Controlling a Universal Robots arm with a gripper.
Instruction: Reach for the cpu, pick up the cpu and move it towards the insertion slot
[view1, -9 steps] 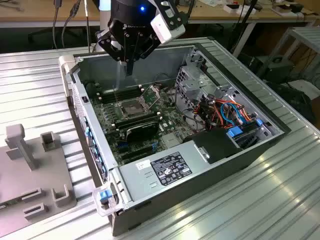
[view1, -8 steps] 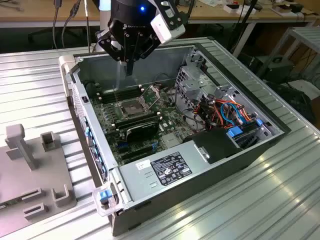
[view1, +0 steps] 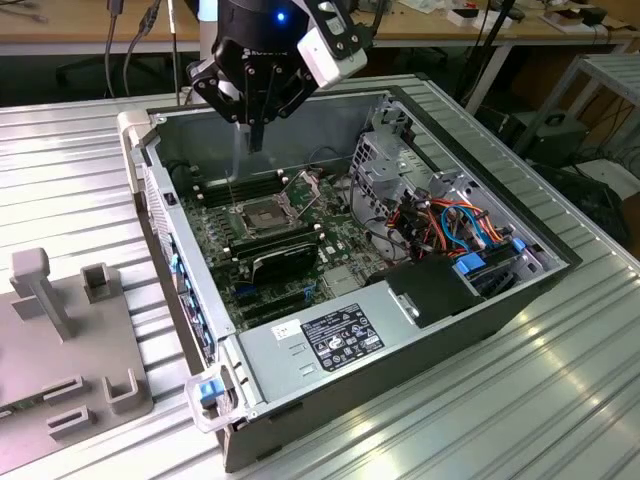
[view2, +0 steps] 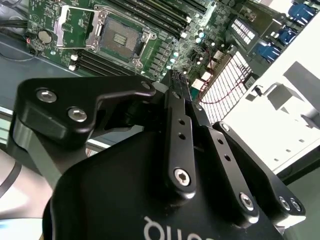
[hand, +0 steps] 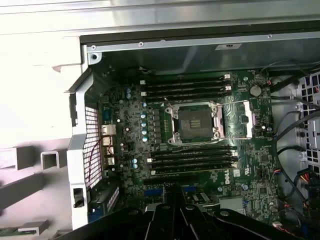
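My gripper (view1: 255, 140) hangs over the open computer case, above and slightly behind the insertion slot (view1: 262, 213). Its two black fingers are pressed together, as both wrist views show (view2: 176, 80) (hand: 172, 192). The cpu is hidden: I see no chip at the fingertips or elsewhere. The insertion slot (hand: 192, 123) (view2: 120, 37) has a shiny frame around a bare dark centre, and its metal lid (hand: 240, 117) is swung open to one side.
Long black memory slots (hand: 187, 87) flank the socket, and a glossy black card (view1: 285, 262) lies in front of it. A metal drive cage (view1: 385, 150), coloured cables (view1: 450, 215) and a power supply (view1: 330, 340) crowd the exterior view's right. A grey fixture (view1: 60, 330) stands left of the case.
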